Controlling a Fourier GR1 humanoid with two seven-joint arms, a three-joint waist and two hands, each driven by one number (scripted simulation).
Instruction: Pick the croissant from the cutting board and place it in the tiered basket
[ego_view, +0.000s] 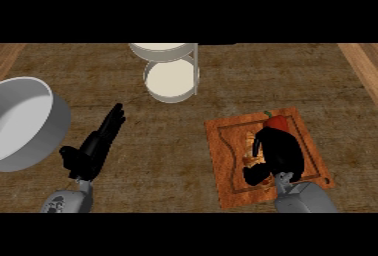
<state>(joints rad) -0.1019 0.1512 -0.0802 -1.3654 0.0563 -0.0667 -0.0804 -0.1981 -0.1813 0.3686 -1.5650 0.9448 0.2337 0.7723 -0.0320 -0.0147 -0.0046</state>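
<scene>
Black right hand (279, 150): your fingers curl down over the pale golden croissant (253, 161).
Wooden cutting board (229, 172): under that hand.
Left hand (92, 147): straight-fingered, holding nothing.

Bare counter (184, 145) between cutting board (229, 185) and tiered basket (171, 80); grey pan (29, 125) far left.

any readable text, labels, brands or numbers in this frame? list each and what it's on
None. No readable text, label or number on the cutting board, the tiered basket, the grey pan, the red item on the board, or either hand, left hand, right hand.
</scene>
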